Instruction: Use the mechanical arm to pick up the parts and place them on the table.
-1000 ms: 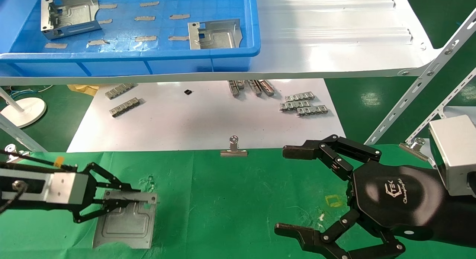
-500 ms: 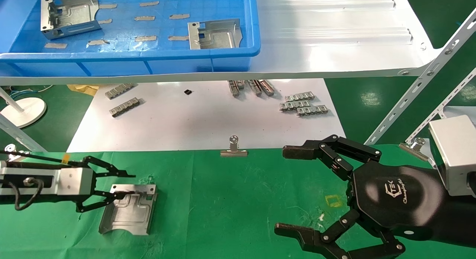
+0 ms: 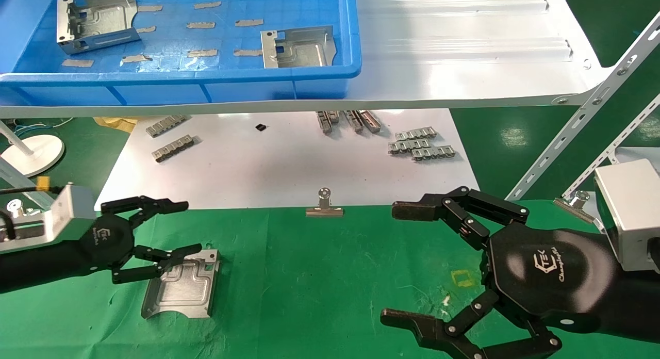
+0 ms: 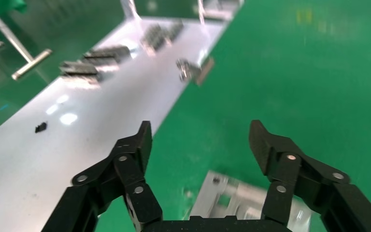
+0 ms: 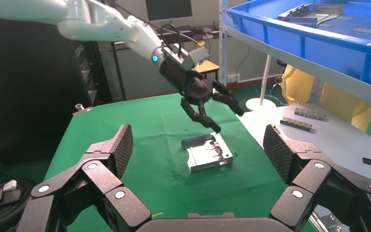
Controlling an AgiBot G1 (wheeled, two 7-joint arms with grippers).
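Observation:
A silver bracket (image 3: 180, 290) lies flat on the green table (image 3: 319, 276) at the left; it also shows in the left wrist view (image 4: 244, 200) and the right wrist view (image 5: 207, 153). My left gripper (image 3: 178, 229) is open and empty, raised just above the bracket's far edge. It shows too in the right wrist view (image 5: 224, 116). Two more brackets sit in the blue bin (image 3: 330, 78): one at the far left (image 3: 95, 21), one near the bin's front right (image 3: 298, 47). My right gripper (image 3: 399, 263) is open and empty over the table's right side.
A white board (image 3: 278, 163) beyond the cloth holds small grey linked strips (image 3: 420, 145). A silver binder clip (image 3: 324, 207) sits on the cloth's far edge, another (image 3: 575, 201) at the right. A white shelf (image 3: 464, 49) carries the bin; perforated struts (image 3: 582, 116) slant at right.
My left gripper has let go of the bracket, opened, and lifted up and back from it. The bracket has settled flat on the cloth. The right arm has not moved.

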